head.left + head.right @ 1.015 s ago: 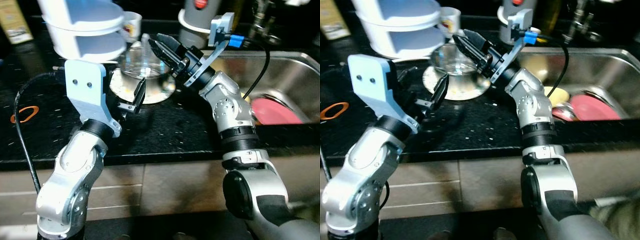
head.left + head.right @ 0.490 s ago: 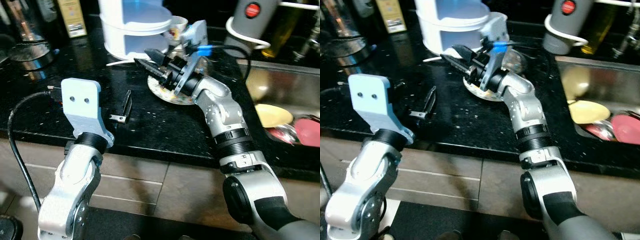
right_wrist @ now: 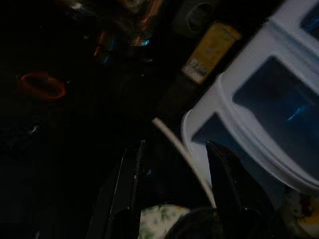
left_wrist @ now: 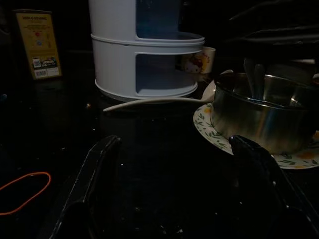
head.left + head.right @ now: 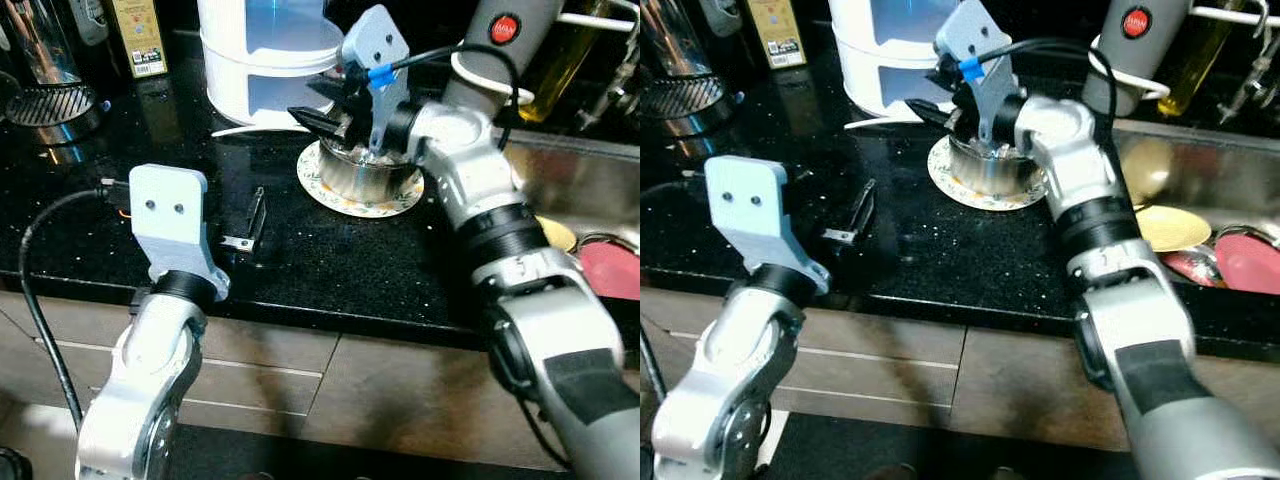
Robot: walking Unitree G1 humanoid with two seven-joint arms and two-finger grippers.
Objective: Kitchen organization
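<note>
Early going on this tidy-up, by the look of it: black counter (image 5: 330,260) crowded, sink (image 5: 1200,170) loaded with a yellow plate (image 5: 1175,228) and a red dish (image 5: 1245,262), nothing visibly put away. White 2-tier container (image 5: 265,60) standing at the back, both tiers seemingly empty. Steel bowl (image 5: 372,175) sitting on a floral plate (image 5: 345,195), 1 or 2 utensils inside. Right tool (image 5: 322,105) hovering open just above the bowl's rim, gripping nothing. Left tool (image 5: 250,220) open too, low over bare counter.
</note>
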